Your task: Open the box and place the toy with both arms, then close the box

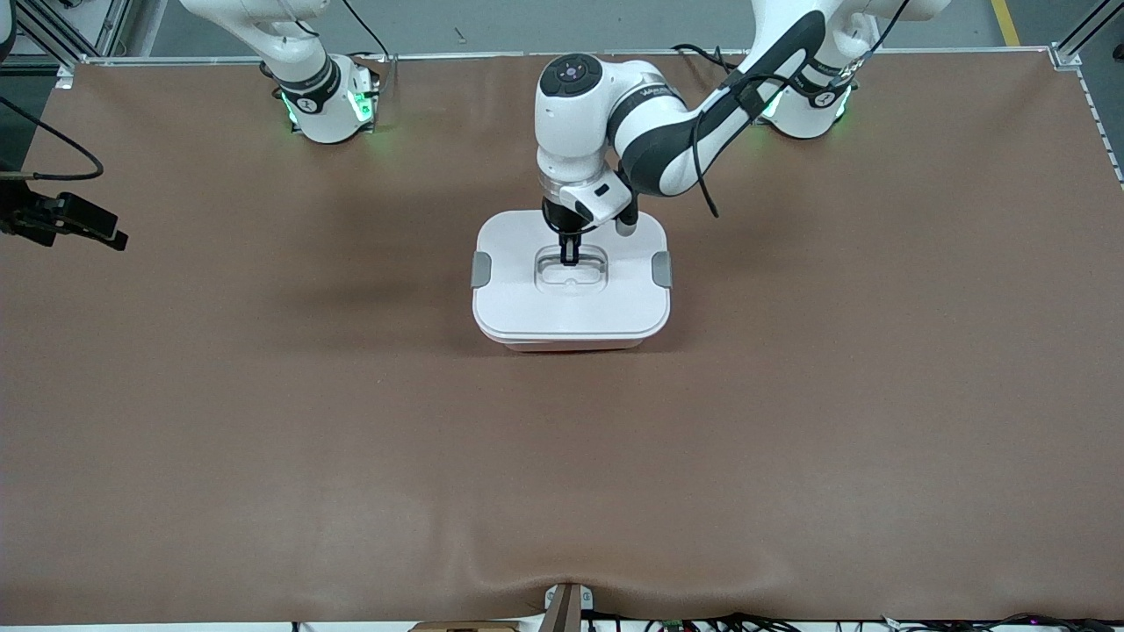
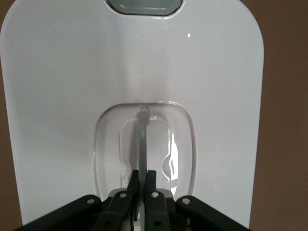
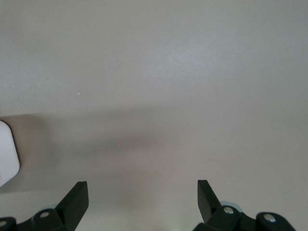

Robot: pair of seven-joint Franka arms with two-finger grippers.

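The box (image 1: 571,345) stands mid-table, a pale pink tub under a white lid (image 1: 527,298) with grey side clips (image 1: 480,269) (image 1: 662,269). The lid rests on the tub. My left gripper (image 1: 569,256) reaches down into the lid's clear recess and is shut on the thin handle bar (image 2: 143,139); in the left wrist view the gripper (image 2: 144,175) pinches that bar over the lid (image 2: 57,96). My right gripper (image 1: 105,233) hangs open and empty over bare table at the right arm's end (image 3: 143,185). The toy is out of view.
Brown mat (image 1: 263,421) covers the table all round the box. A white corner (image 3: 7,154) shows at the edge of the right wrist view. Cables and a bracket (image 1: 566,606) lie at the table edge nearest the front camera.
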